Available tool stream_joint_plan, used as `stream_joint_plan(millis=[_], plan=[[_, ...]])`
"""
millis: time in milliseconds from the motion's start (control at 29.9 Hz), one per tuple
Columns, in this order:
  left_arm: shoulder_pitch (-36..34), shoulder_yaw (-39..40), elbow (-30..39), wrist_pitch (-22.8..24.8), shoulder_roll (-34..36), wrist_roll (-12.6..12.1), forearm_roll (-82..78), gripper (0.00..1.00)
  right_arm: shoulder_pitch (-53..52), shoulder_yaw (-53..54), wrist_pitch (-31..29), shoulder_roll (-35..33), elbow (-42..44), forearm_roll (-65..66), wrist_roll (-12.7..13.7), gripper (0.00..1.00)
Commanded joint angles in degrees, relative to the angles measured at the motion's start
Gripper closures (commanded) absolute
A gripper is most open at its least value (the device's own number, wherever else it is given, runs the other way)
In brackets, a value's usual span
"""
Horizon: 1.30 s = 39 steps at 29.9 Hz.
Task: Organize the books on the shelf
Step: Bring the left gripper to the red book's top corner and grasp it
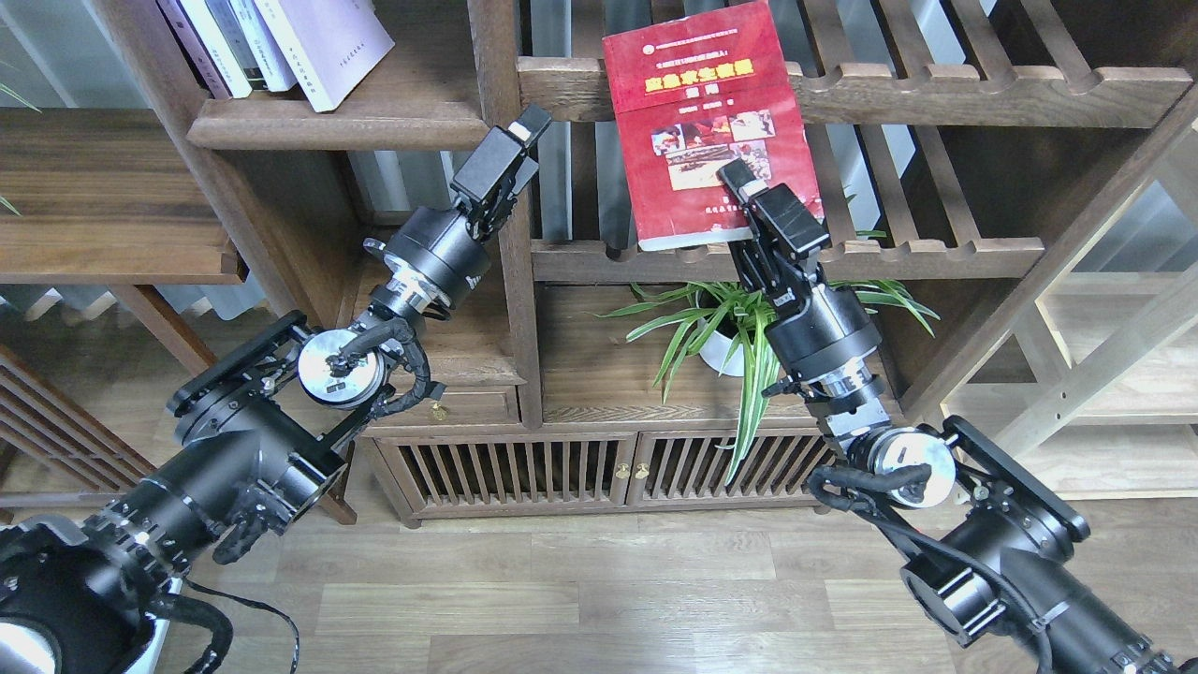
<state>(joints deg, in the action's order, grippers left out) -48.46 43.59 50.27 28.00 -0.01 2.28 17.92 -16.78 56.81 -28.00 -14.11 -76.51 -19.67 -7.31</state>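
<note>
A red book (pixel 707 112) with small photos is held upright in front of the slatted rails in the middle. Its bottom edge sits at the lower notched rail (pixel 936 251). My right gripper (pixel 741 187) is shut on the book's lower right corner. My left gripper (pixel 515 150) hangs in front of the upright post (pixel 510 281), left of the red book and apart from it. It is open with nothing between its fingers. The shelf (pixel 337 126), a solid dark board, is at the upper left. A pale lavender book (pixel 328 42) and other books (pixel 220 42) lean on it.
A potted spider plant (pixel 721 332) stands below the red book, right behind my right wrist. A low cabinet with slatted doors (pixel 562 473) is beneath. A light wooden rack (pixel 1104 374) stands at the right, and a dark side shelf (pixel 103 206) at the left.
</note>
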Motion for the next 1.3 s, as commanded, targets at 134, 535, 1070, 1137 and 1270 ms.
stream_joint_plan(millis=[134, 535, 1070, 1137, 1270], plan=[[-1.02, -0.09, 1.85, 0.00, 0.01, 0.00, 0.09, 0.02, 1.49, -3.20, 0.00, 0.23, -0.05, 1.21, 0.11, 1.00], [-0.49, -3.16, 2.29, 0.00, 0.01, 0.00, 0.09, 0.02, 1.40, -3.38, 0.00, 0.31, -0.05, 2.35, 0.11, 1.00], [-0.49, -4.04, 2.29, 0.00, 0.01, 0.00, 0.45, 0.02, 0.43, -4.87, 0.00, 4.53, -0.05, 4.55, 0.20, 1.00], [-0.49, -4.04, 2.29, 0.00, 0.01, 0.00, 0.53, 0.02, 0.69, -4.96, 0.00, 4.53, -0.05, 4.64, 0.20, 1.00], [-0.49, -3.96, 2.90, 0.00, 0.01, 0.00, 0.80, 0.02, 0.96, -6.01, 0.00, 4.36, -0.05, 5.08, 0.20, 1.00]])
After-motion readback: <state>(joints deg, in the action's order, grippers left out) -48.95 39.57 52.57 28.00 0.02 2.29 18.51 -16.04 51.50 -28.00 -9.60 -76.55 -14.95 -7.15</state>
